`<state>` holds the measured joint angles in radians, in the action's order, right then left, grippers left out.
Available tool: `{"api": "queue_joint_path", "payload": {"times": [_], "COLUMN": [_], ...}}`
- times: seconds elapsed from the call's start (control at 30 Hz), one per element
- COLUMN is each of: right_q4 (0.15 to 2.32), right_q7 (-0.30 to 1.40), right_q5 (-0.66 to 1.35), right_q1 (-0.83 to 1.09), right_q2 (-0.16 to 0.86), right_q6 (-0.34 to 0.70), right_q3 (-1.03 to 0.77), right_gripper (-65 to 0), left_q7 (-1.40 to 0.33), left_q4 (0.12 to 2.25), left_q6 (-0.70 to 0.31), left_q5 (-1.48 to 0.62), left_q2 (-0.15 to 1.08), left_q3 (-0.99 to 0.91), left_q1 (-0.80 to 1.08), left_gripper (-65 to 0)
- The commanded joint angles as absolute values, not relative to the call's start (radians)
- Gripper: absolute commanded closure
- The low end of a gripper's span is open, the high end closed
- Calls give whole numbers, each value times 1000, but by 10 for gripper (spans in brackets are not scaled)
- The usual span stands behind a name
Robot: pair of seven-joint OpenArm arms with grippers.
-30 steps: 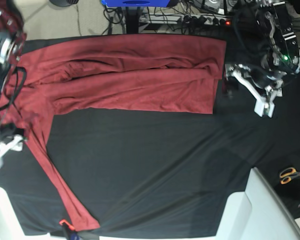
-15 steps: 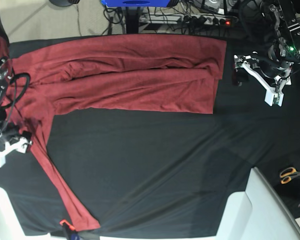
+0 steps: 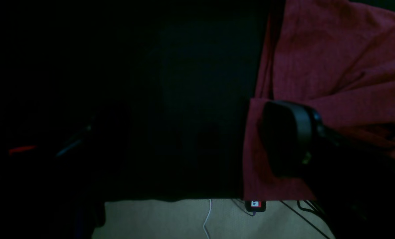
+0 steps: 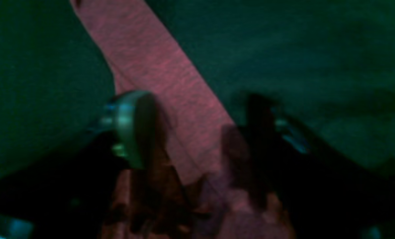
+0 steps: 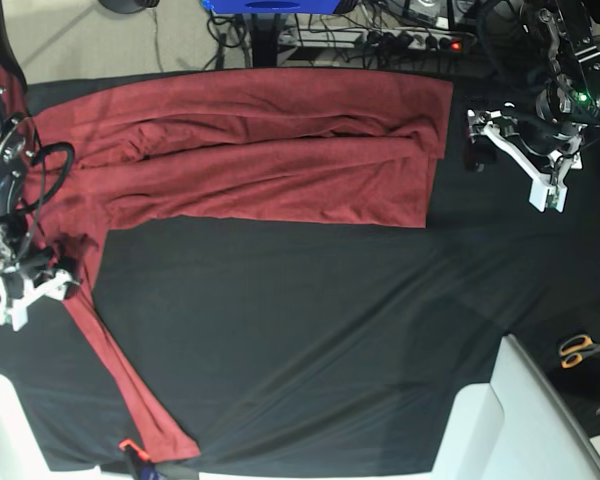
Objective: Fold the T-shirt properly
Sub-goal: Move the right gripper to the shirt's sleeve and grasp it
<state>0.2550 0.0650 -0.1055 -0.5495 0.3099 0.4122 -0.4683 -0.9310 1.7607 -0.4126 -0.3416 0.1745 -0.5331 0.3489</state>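
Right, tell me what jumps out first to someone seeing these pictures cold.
The big brick-red shirt stands out, folded into a band along the far edge of the black cloth, with one long sleeve trailing toward the near edge. The right pincer straddles the top of that sleeve, while the left pincer hangs open beyond the shirt's other end. Orange-handled scissors lie off to the side.

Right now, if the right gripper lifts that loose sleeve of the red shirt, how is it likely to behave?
The sleeve will probably droop limply: the T-shirt already lies in soft folds and creases. It looks light, thin knit, so it should lift easily. Being joined to the body, it will likely tug the shoulder near the right gripper along the black cloth.
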Motion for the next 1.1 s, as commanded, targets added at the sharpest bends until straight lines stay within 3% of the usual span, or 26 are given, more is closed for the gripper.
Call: {"api": "queue_joint_path", "payload": {"times": [0.0,0.1,0.2,0.5,1.07], "right_q4": [266,266,271,367,1216], "right_q7": [48,48,48,128,536], "right_q5": [-97,-97,-97,-97,-97], "right_q1": [-578,-579,-579,-555,-193], "right_q2": [326,326,326,325,107], "right_q6": [418,418,418,421,424], "right_q3": [-469,-469,-469,-469,-469], "right_gripper": [-279,-86,-9,-2,0], "left_q7": [-917,-917,-918,-920,-917], "left_q4": [1774,1773,1773,1771,1770], "left_q6": [-414,-414,-414,-414,-414], "left_q5": [-349,-349,-349,-349,-349], "left_q2": [186,186,186,185,188], "left_q3": [-536,-536,-536,-535,-472], "left_q1": [348,348,348,340,331], "left_gripper": [-599,-599,-599,-599,-599]}}
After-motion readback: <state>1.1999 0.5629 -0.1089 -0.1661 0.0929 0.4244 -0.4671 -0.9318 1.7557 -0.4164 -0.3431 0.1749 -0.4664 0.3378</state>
